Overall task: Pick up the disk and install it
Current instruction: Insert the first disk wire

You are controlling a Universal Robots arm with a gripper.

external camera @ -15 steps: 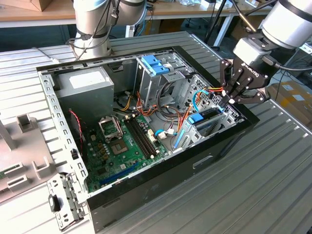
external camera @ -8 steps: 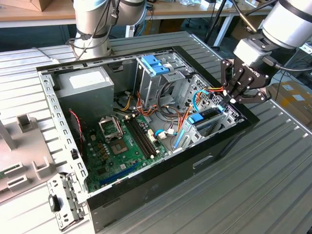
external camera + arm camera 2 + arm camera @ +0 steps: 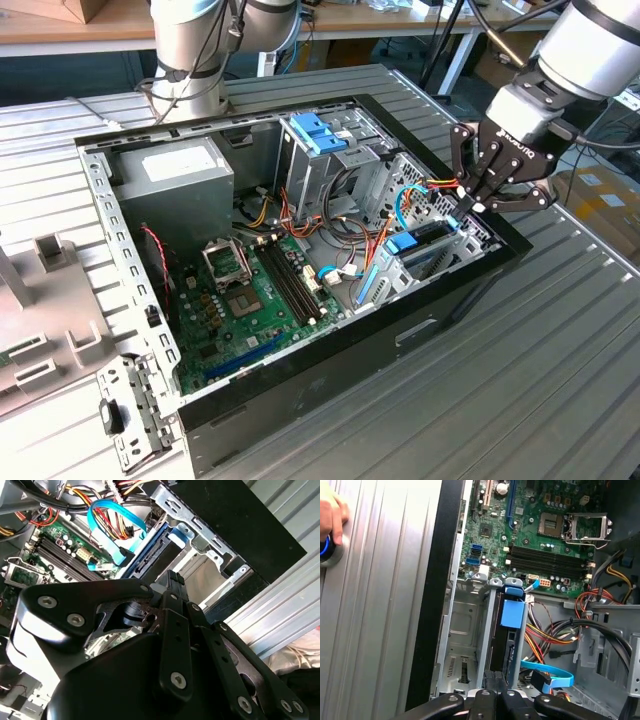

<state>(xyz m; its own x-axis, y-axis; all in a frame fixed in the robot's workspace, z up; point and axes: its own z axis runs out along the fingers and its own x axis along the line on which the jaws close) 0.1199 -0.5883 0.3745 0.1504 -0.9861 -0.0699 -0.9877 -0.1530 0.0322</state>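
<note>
Exterior view: disk upright in bay, just below jaws, closed together.

Green motherboard inside the open case; grey power supply, perhaps bolted, in its corner.

— Disk's position?
— The disk stands on edge in the drive bay, seated in one slot.
— Appearance?
— Dark body, blue plastic rails, blue tab at its end.
</note>
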